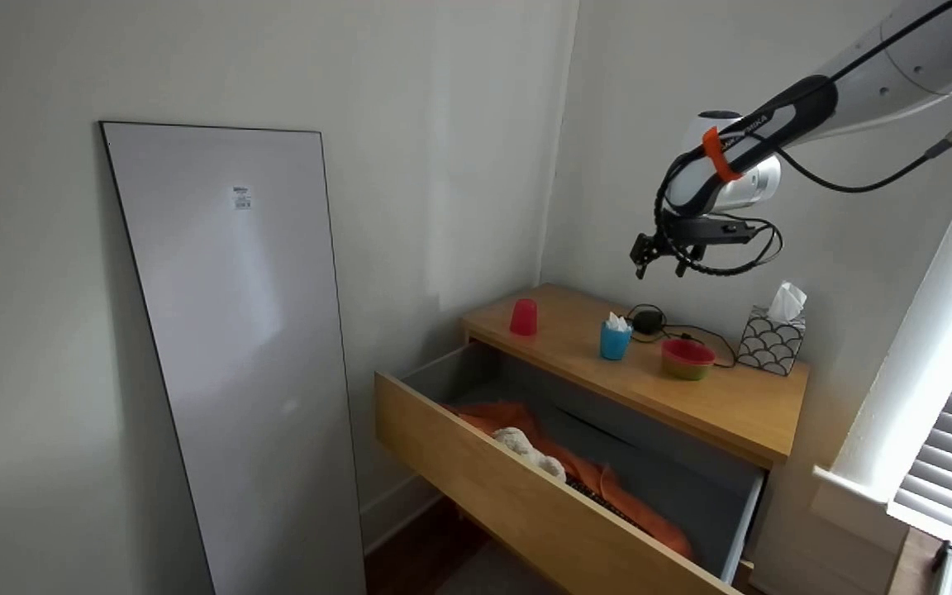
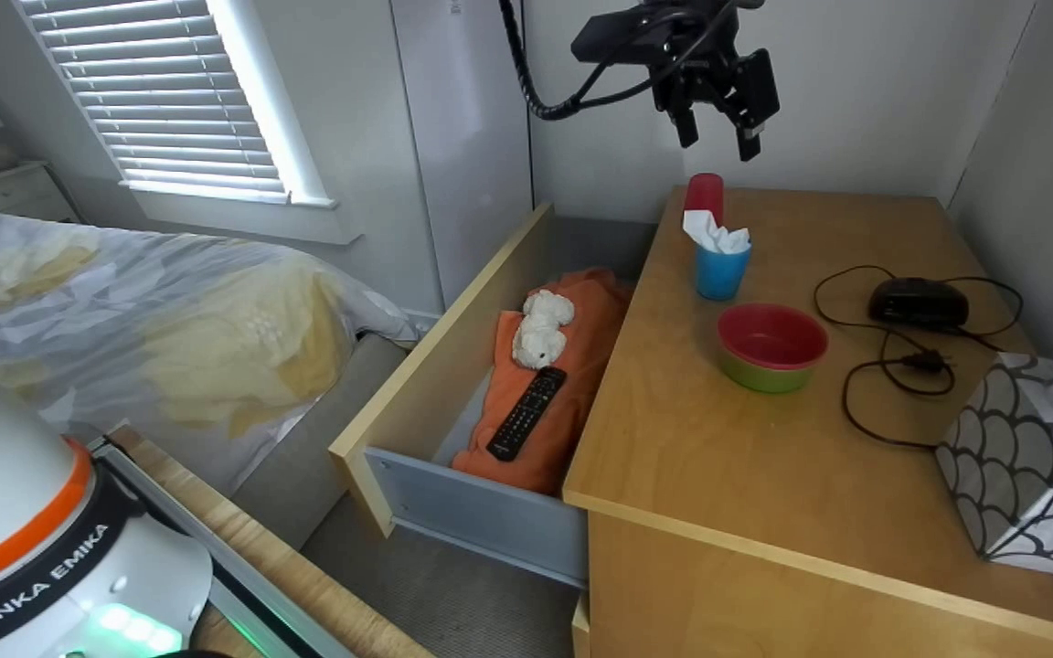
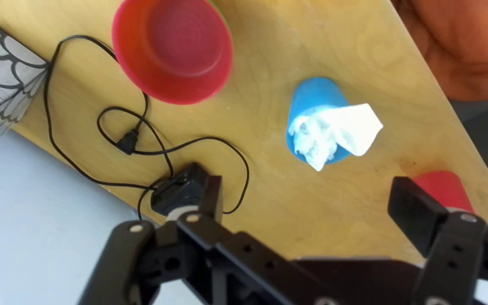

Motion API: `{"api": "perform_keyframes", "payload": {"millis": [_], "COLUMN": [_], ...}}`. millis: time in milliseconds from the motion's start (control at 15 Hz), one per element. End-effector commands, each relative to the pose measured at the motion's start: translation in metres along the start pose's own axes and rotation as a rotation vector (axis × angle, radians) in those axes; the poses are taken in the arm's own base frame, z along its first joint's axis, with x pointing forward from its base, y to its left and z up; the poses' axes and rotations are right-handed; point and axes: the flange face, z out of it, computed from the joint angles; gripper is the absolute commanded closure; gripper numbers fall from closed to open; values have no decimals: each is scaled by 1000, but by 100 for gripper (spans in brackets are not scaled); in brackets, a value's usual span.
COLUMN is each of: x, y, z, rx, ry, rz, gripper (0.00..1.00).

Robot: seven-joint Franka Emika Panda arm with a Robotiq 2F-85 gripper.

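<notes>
One end effector, empty, jaws apart, above counter; wrist view: blue cup left of red cup. Likely positioning step; any grasp would need descent.

A patterned tissue box stands by a back corner of the dresser; a black device and a looped cord lie near the back edge. Below the front edge, the pulled-out drawer holds orange cloth with a white plush toy and black remote on it.
</notes>
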Motion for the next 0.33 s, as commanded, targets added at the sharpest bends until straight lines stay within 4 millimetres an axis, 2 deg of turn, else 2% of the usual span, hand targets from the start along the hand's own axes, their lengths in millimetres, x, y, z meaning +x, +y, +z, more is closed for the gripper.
{"api": "perform_keyframes", "payload": {"millis": [0, 267], "x": [-6, -16], "y": [2, 2], "z": [0, -1], "rx": [-2, 0], "ry": [-14, -31], "rz": [-7, -14], "gripper": [0, 0]}}
